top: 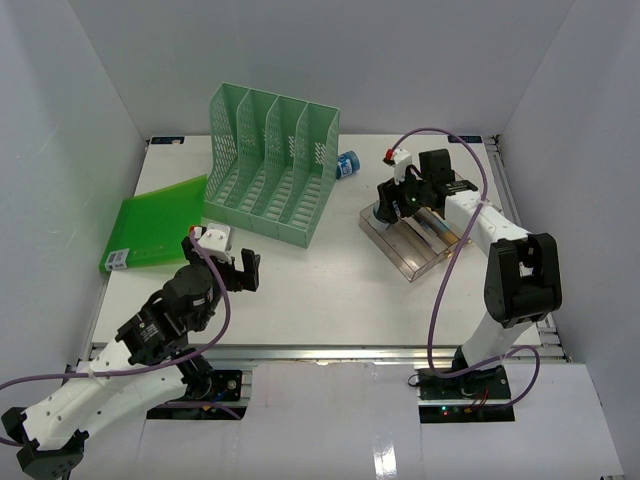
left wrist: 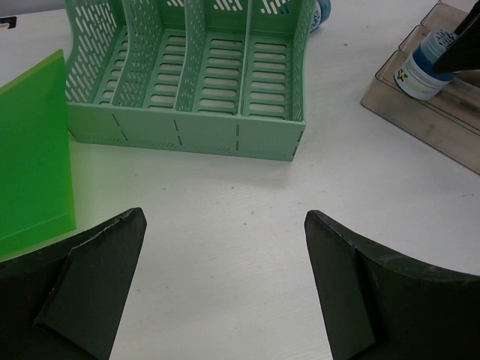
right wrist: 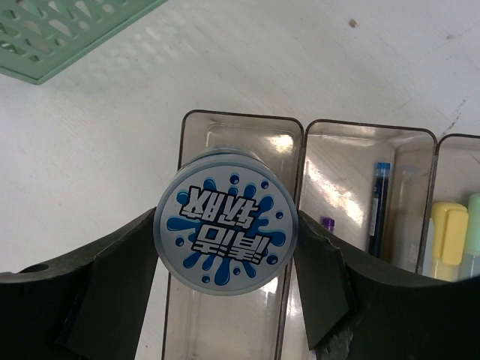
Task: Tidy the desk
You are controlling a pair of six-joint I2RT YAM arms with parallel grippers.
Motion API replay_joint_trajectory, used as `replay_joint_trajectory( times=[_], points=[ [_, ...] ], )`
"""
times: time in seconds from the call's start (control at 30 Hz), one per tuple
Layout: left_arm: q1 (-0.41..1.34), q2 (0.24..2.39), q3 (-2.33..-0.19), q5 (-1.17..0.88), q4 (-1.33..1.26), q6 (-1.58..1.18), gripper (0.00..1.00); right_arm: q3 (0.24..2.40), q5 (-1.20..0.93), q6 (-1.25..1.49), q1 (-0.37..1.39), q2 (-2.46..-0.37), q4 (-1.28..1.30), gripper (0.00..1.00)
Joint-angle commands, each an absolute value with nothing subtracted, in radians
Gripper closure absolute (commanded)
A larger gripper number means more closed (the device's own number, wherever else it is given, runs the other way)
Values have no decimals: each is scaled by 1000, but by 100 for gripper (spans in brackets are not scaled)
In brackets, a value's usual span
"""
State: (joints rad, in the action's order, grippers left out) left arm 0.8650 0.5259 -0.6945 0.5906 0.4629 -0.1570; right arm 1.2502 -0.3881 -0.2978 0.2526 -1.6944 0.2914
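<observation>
Right jaws pinch a blue bottle [right wrist: 225,229] at the clear tray [right wrist: 244,116] beneath them; left jaws gape empty, folder [left wrist: 30,157] and second bottle [top: 347,165] ahead, unsorted.

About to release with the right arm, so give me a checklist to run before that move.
1. Right end effector clamped on the round blue-lidded bottle: ok.
2. Bottle above the end compartment of the clear tiered plastic tray: ok.
3. Bottle base seated on tray floor: cannot tell, lid hides it.
4. Left end effector open, apart from the green mesh file rack: ok.
5. Second blue bottle lying behind rack on the white desk: not ok.
</observation>
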Motion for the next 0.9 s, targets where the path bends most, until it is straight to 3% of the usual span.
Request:
replay_joint_trajectory(
  times=[0.0,0.07,0.43,0.53,0.6,0.87],
  points=[
    [862,515,-692,583,446,-149,2,1299,-357,-322,250,-1700,262,82],
    [861,514,-692,583,446,-150,2,1302,-344,-328,250,-1707,262,80],
    [861,511,-691,586,445,-147,2,1368,-380,-346,252,-1724,310,32],
    [862,513,-693,586,446,-147,2,1403,-418,-358,252,-1719,318,14],
    [862,514,-692,588,445,-147,2,1437,-446,-369,254,-1732,329,10],
    [862,515,-689,606,446,-147,2,1663,-496,-379,270,-1904,372,10]
  ],
)
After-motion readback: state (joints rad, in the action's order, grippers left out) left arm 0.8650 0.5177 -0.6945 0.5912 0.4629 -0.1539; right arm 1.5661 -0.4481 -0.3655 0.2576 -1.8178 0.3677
